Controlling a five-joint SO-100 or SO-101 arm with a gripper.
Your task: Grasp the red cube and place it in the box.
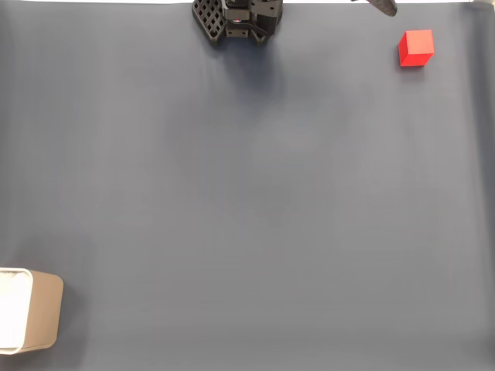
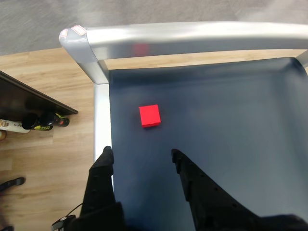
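Task is at the start, nothing done yet. Taking the box (image 1: 35, 321) as landmark: in the fixed view it sits at bottom-left edge of the dark mat (image 1: 247, 201), partly cut off, white inside, w/o any cube in it. The arm base (image 1: 236, 19) is far up from the box, at top centre. The red cube (image 1: 416, 48) rests on the mat at top right, well apart from the box, diagonally opposite. In wrist view the gripper (image 2: 142, 156) hangs above the mat w/ fingers apart, holding nothing, cube (image 2: 149, 116) just ahead of them. Left to do, I judge: approach, grasp, carry to box, release.
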